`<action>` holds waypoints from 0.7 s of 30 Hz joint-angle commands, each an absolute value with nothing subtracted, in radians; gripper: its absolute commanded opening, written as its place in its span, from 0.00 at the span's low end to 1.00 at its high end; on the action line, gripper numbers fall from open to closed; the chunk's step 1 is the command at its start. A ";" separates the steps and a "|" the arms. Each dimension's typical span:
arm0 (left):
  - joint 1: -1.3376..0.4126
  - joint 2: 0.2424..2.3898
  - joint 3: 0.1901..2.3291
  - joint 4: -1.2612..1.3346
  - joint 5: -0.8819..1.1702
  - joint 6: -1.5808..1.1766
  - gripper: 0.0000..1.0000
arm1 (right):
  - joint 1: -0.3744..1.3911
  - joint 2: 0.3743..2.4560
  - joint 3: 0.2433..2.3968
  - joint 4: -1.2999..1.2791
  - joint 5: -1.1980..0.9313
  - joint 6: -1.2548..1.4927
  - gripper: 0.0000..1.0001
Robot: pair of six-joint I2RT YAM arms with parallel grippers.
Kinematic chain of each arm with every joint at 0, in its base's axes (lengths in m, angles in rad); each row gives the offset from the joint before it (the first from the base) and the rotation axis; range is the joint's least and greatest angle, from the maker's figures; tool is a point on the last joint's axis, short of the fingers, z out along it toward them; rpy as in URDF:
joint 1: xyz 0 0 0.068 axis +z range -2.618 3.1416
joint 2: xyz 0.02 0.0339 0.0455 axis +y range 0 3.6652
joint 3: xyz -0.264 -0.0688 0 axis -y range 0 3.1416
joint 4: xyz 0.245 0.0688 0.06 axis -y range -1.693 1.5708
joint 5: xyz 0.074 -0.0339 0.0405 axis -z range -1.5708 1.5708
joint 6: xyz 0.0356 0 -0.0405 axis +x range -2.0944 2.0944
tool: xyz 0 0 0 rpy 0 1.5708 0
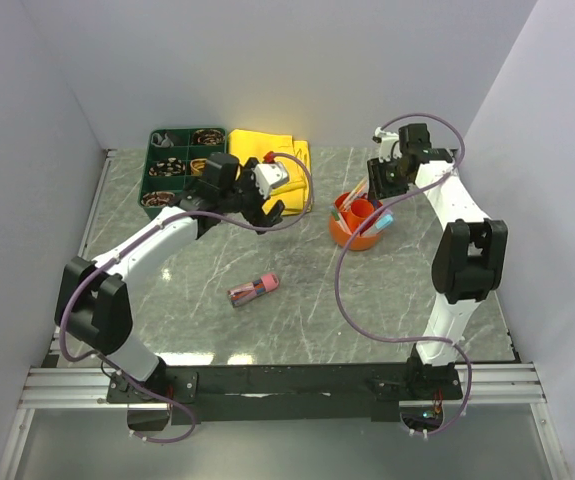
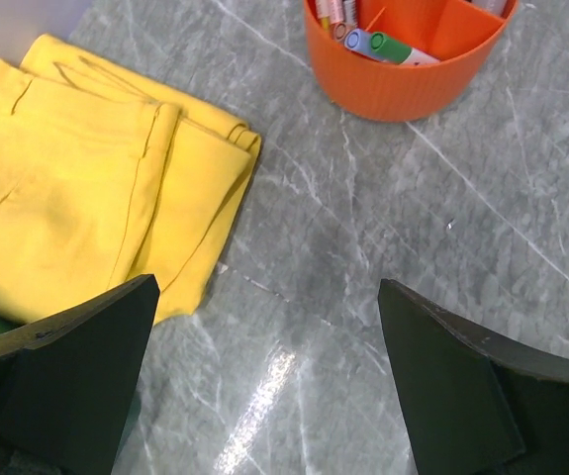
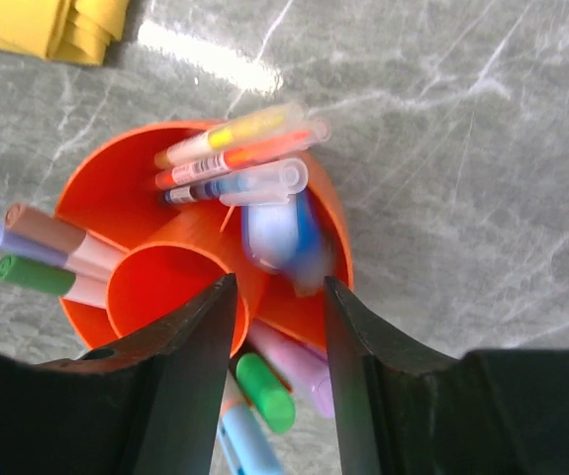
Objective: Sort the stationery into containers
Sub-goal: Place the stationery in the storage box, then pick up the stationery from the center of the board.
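Right end effector (image 3: 279,287) hangs tips-down over the orange pot (image 3: 96,188), jaws part open, nothing clamped between them. Just past the tips sits a blue-and-white pen (image 3: 276,236), motion-blurred, inside the pot's rim, long axis roughly up-down in the wrist view. Can't tell if it touches the fingers (image 3: 195,366). Three highlighters (image 3: 239,158) (yellow, orange, blue) lie side by side across the far compartment, long axes running lower-left to upper-right, ends poking past the rim at upper right. Three markers (image 3: 42,252) with brown, lilac and green caps lean out the left side, caps pointing left. More pens in green, lilac and light blue show at the near rim under the fingers.

Left end effector (image 2: 267,287) is wide open and empty above bare table (image 2: 363,228), with the yellow cloth (image 2: 76,188) at the left of its view and the pot ahead. In the top view, pink pens (image 1: 254,290) lie flat mid-table, bunched together, long axis lower-left to upper-right. They are well apart from the pot and from the green tray (image 1: 150,160), which sits at the far left touching the cloth.
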State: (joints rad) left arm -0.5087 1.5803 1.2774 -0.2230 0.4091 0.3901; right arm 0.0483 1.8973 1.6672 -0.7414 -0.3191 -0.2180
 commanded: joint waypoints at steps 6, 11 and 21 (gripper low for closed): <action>-0.494 1.493 1.215 -0.300 0.489 0.439 0.99 | 0.055 1.734 1.600 -0.722 -0.270 -0.202 0.54; -0.515 1.515 1.230 -0.515 0.542 0.552 1.00 | 0.051 1.654 1.577 -0.729 -0.267 -0.195 0.54; -0.666 1.589 1.209 -0.712 0.391 0.621 1.00 | 0.049 1.330 1.335 -0.716 -0.368 -0.160 0.55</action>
State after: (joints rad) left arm -0.6327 1.5948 1.2278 -0.6403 0.4603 0.5674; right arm 0.0479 1.4639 1.4357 -0.7292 -0.3077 -0.1875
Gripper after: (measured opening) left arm 0.995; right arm 0.547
